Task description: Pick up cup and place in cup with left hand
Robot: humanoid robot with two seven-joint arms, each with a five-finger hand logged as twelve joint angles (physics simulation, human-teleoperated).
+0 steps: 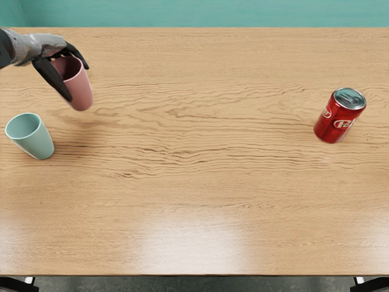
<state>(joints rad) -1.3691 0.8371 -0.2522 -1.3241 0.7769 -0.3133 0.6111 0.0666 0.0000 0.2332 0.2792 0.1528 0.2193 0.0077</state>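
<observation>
Our left hand (78, 83) clasps a pink cup (82, 95) in curled fingers above the desk (200, 182); the upright mint cup (40, 142), our likely target, stands nearer us, farther left.

From here I can see the left hand (78, 83) gripping a pink cup (82, 92) by its sides, holding it above the desk (200, 182), its shadow falling on the wood. A pale green cup (37, 141) stands near it, closer to the desk's near edge, mouth up. Well apart, toward the right side, a red soda can (335, 125) stands upright.
</observation>
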